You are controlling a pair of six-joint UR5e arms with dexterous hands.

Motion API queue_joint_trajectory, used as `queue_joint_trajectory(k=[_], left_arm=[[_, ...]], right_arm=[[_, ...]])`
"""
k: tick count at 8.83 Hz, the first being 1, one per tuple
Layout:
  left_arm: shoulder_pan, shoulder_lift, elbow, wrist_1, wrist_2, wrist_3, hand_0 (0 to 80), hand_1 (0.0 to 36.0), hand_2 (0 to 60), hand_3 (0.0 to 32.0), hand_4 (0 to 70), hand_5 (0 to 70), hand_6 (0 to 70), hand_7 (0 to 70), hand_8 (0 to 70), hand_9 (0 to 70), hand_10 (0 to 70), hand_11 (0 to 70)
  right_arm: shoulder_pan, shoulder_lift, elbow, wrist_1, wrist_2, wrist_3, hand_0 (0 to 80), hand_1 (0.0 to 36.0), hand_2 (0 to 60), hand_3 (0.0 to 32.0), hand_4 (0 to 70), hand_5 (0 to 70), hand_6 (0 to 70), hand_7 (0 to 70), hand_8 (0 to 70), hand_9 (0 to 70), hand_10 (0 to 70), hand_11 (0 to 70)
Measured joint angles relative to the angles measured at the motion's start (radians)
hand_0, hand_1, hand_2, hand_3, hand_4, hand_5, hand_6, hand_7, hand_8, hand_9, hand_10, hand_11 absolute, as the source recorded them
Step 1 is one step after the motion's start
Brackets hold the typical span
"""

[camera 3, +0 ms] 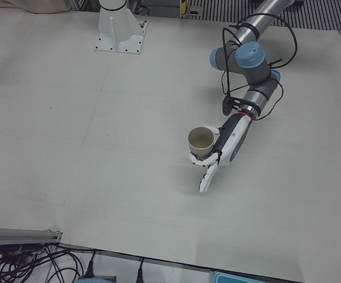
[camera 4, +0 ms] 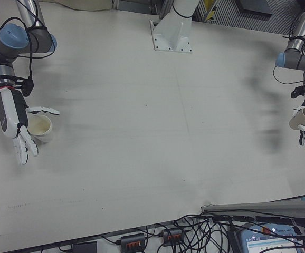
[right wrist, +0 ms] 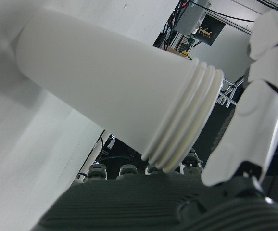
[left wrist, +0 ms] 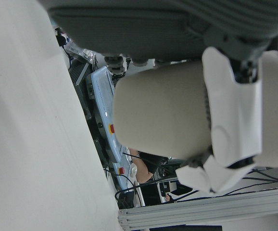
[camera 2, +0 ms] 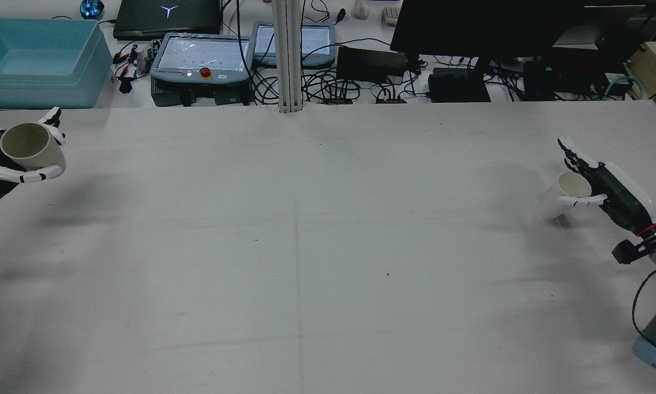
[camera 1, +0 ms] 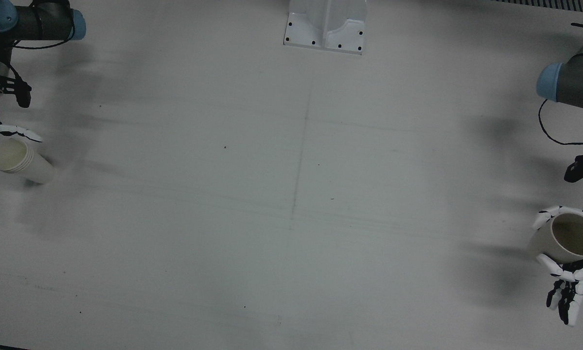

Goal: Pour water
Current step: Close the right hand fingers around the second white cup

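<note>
Left hand (camera 2: 21,164) grips a tan cup (camera 2: 32,146) far left; right hand (camera 2: 607,189) is open around white cups (camera 2: 565,194) far right. No pouring yet.

- white counter (camera 2: 328,262), faint seam lines down the middle
- blue bin (camera 2: 35,60) at far left behind counter edge
- teach pendant (camera 2: 202,60) with red button, second pendant (camera 2: 306,41) beside it
- laptop (camera 2: 166,16), closed
- monitor (camera 2: 492,27), dark
- tangled cables (camera 2: 328,85)
- white mount bracket (camera 1: 326,26) bolted to counter
</note>
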Motion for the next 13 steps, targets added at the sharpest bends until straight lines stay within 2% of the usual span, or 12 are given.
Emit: queue_joint_trajectory(k=[2,4,8,13], left_arm=[[0.001,0.000,0.000,0.001,0.000,0.001,52.6,33.5,60.0,0.0,31.6,48.0,0.0,1.9,0.0,0.0,2.6,6.1],[0.001,0.000,0.000,0.003,0.000,0.001,52.5,33.5,60.0,0.0,31.3,48.0,0.0,1.9,0.0,0.0,2.7,6.1],[0.000,0.000,-0.001,0.003,-0.001,0.002,52.6,33.7,60.0,0.0,31.4,48.3,0.0,1.6,0.0,0.0,2.5,6.0],[0.000,0.001,-0.008,0.003,-0.001,0.002,52.1,33.2,60.0,0.0,31.1,48.0,0.0,1.4,0.0,0.0,2.5,5.9]], right_arm=[[-0.003,-0.009,-0.006,0.001,0.037,0.097,45.1,13.9,17.8,8.0,0.2,0.0,0.0,0.0,0.0,0.0,0.5,2.2],[-0.004,-0.015,-0.012,0.002,0.052,0.134,45.1,13.7,18.0,7.8,0.6,0.0,0.0,0.0,0.0,0.0,1.1,3.0],[-0.013,-0.007,-0.136,0.115,0.090,0.148,48.5,16.7,14.0,7.0,4.0,0.0,0.0,0.0,0.0,0.0,0.0,1.7],[-0.029,-0.006,-0.138,0.127,0.097,0.138,48.6,17.3,15.4,6.2,4.1,0.0,0.0,0.1,0.0,0.0,0.0,1.3]])
